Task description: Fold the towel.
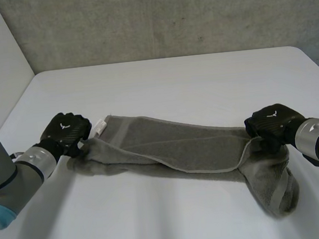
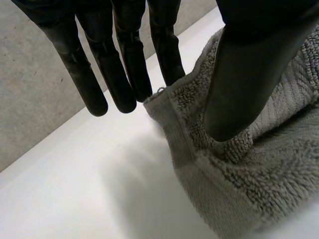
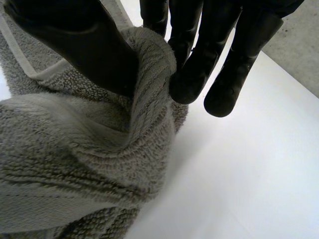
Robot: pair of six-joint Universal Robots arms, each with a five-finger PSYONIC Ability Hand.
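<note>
Towel [image 1: 179,146]: grey, stretched as a long band on the desk [image 1: 172,78] between the two hands, partly folded over itself.
Left hand [image 1: 66,132]: pinches one end's corner between thumb and straight fingers.
Right hand [image 1: 270,122]: thumb and fingers nip a fold at the other end; bunched cloth lies just beside it.

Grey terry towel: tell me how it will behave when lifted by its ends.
Probably floppy: the grey terry towel sags onto the white table between the left hand and right hand. Its bunched end by the right hand suggests no stiffness. The looped pile likely grips the pinching fingers, so slipping seems unlikely.
</note>
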